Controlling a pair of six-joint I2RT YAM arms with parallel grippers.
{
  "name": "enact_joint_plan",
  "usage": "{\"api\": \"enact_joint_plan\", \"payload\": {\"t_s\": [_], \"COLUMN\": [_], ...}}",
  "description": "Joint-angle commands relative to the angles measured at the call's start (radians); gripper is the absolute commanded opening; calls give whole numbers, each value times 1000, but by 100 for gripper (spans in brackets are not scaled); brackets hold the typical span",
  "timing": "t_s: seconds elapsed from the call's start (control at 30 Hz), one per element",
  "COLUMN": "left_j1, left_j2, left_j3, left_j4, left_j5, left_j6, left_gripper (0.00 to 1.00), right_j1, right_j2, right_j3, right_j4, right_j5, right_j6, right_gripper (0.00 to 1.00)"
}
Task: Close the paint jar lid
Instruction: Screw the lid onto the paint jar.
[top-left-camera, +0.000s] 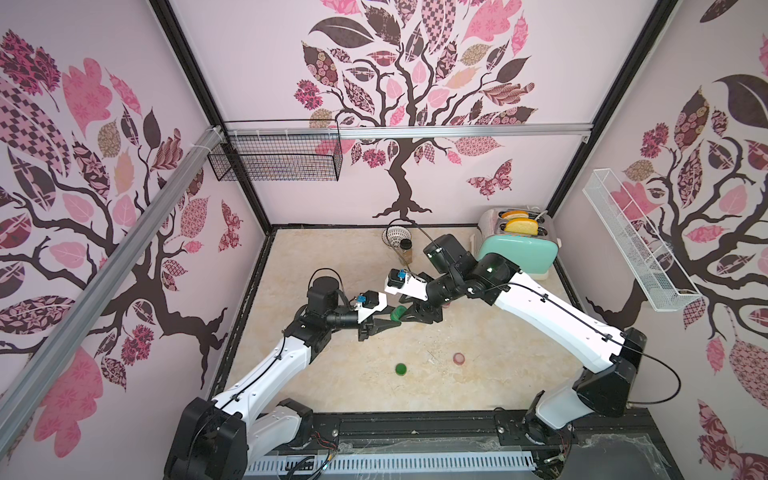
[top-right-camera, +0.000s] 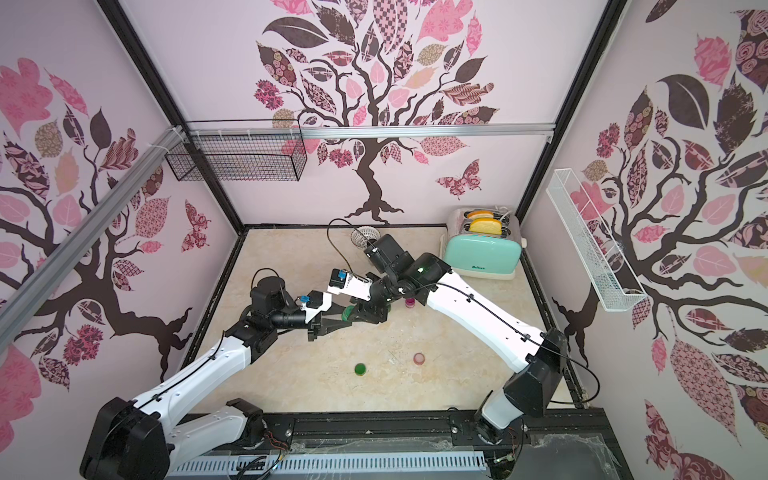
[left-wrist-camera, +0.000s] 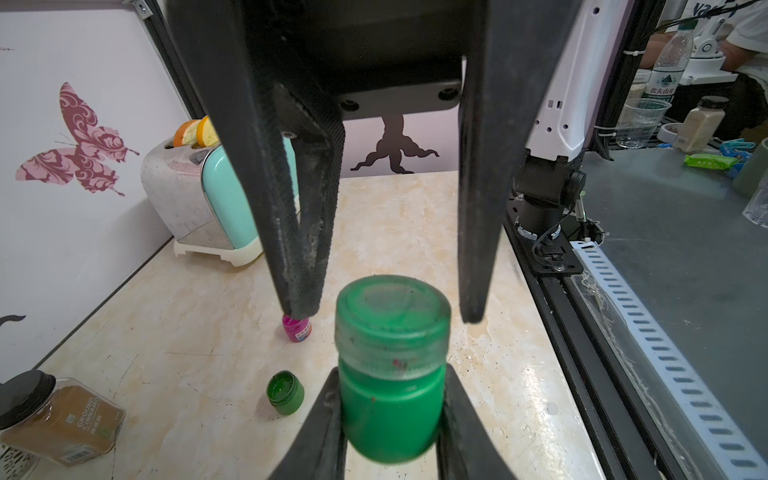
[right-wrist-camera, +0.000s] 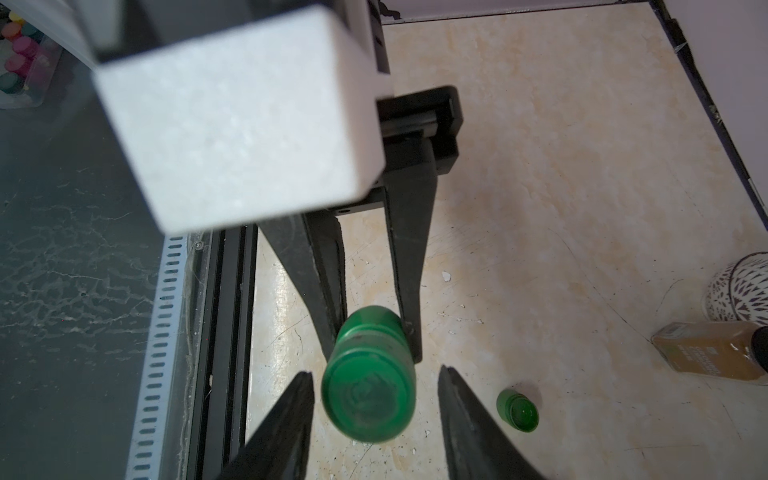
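**Aloft at mid-table: green jar clamped, lid straddled**

Roughly at the middle of the marbled beige tabletop, the left gripper was clamped on the body of a round green plastic paint jar, holding it off the surface. Its green-stained screw lid sat on the jar's mouth, facing the right arm. The right gripper reached in from the right with its fingers apart on either side of the lid. The right wrist view showed a clear gap at each fingertip. Nearer the robot, a small open green pot and a pink round cap lay on the table. A mint-green toaster stood in the far right corner.
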Motion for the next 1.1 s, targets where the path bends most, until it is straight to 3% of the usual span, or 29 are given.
{"api": "enact_joint_plan", "payload": {"t_s": [0.0,0.27,0.6,0.8,1.03,1.07], "left_j1": [-4,-5,-5,-5,-5,-5], "left_j2": [-11,-9,-14,-35,-67,-73], "left_j3": [8,8,9,-1,-23,-26], "left_j4": [13,13,9,28,73,76], "left_j5": [18,19,8,-29,-121,-134], "left_j6": [5,5,9,13,11,11], "left_gripper": [27,27,27,27,27,27], "right_j1": [8,31,34,54,113,116], "right_j2": [6,2,16,13,9,8], "right_j3": [29,23,10,-39,-101,-113], "right_j4": [-10,-1,30,113,218,238], "right_j5": [3,51,75,101,217,229], "right_j6": [7,10,137,365,720,796], "right_gripper": [48,42,21,11,7,2]}}
